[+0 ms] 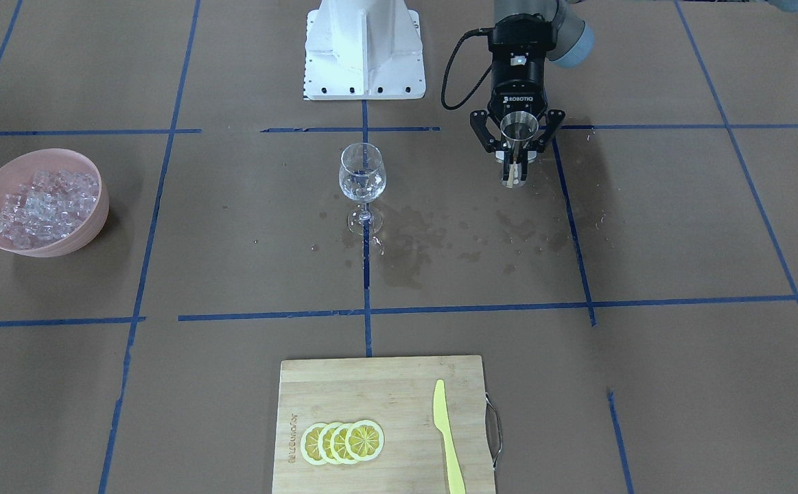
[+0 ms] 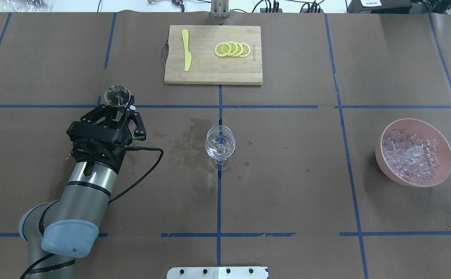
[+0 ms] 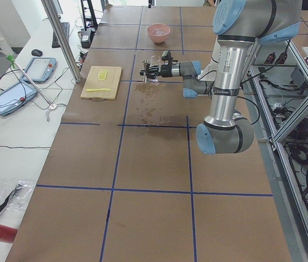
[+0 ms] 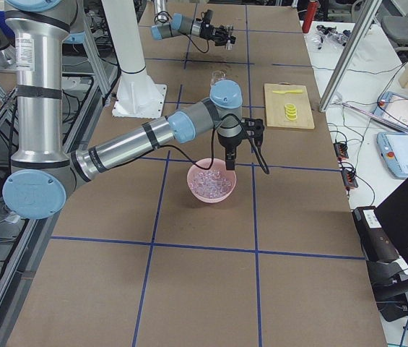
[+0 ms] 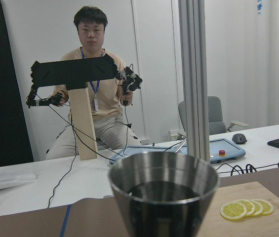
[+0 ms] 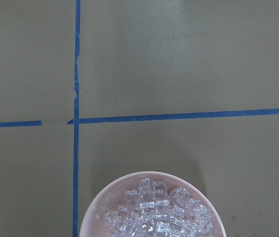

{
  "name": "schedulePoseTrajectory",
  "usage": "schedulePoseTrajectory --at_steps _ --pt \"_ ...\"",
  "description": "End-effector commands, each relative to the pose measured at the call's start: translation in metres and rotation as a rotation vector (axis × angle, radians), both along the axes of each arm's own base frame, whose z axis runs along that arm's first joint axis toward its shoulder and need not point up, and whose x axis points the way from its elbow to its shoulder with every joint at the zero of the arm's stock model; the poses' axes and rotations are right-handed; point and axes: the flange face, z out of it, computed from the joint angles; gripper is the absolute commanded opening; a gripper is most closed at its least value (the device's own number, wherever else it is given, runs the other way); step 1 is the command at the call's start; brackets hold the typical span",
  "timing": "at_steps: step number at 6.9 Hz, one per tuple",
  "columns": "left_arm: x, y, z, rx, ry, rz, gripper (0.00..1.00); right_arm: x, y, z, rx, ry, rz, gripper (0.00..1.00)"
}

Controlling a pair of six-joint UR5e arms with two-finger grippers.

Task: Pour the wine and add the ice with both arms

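My left gripper is shut on a small steel measuring cup, held upright to the robot's left of the wine glass. In the left wrist view the cup holds clear liquid. The clear stemmed wine glass stands at the table's middle. Ice fills a pink bowl. My right gripper hangs well above that bowl's far rim; I cannot tell whether it is open or shut.
Wet stains spread over the paper between the glass and the left gripper. A wooden cutting board with lemon slices and a yellow knife lies at the operators' edge. A person sits beyond the table.
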Motion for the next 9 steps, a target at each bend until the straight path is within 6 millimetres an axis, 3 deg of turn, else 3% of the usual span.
schedulePoseTrajectory --at_steps 1,2,3,5,9 --pt "0.029 -0.004 -0.02 0.005 -0.024 0.038 0.0 -0.013 0.003 -0.007 -0.002 0.006 0.0 1.0" --pt "0.032 -0.004 -0.032 0.009 -0.003 0.049 0.0 -0.016 0.004 -0.008 -0.01 0.003 0.003 1.0" --pt "0.035 -0.004 -0.032 0.005 -0.021 0.054 0.0 -0.016 0.005 -0.009 -0.009 0.004 0.003 1.0" --pt "0.053 -0.002 -0.06 -0.009 -0.055 0.097 0.0 -0.021 0.005 -0.009 -0.005 0.011 -0.003 1.0" --pt "0.07 0.022 -0.067 0.024 -0.141 0.15 0.0 -0.027 0.006 -0.013 -0.008 0.009 -0.005 1.0"
